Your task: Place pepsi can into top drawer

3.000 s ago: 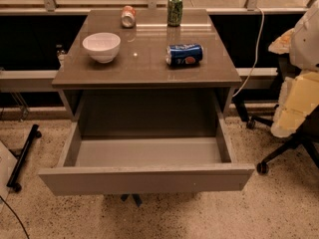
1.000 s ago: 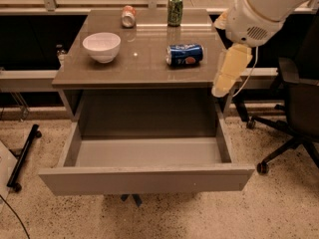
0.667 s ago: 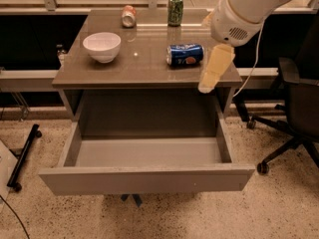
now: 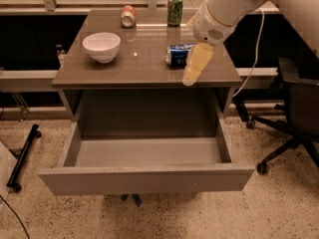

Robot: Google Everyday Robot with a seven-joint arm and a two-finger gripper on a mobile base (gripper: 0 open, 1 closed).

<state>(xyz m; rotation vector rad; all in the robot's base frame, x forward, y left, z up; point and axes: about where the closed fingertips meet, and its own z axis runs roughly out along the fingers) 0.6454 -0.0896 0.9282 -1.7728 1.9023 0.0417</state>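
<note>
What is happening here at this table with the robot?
A robot arm is going for the pepsi can, which lies on its side on the grey table. The gripper hangs at the can's right end, near the table's front edge; the can is not lifted. The top drawer below is pulled open with no can in it. A white bowl and a green can are also on the table.

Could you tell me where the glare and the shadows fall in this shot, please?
In the camera view, a pale glare band lies across the far half of the table, passing behind the green can's base; the top drawer has a lit floor, while the cavity behind it is in shadow; the gripper hangs brightly lit over the table's front right, covering the right end of the pepsi can.
</note>
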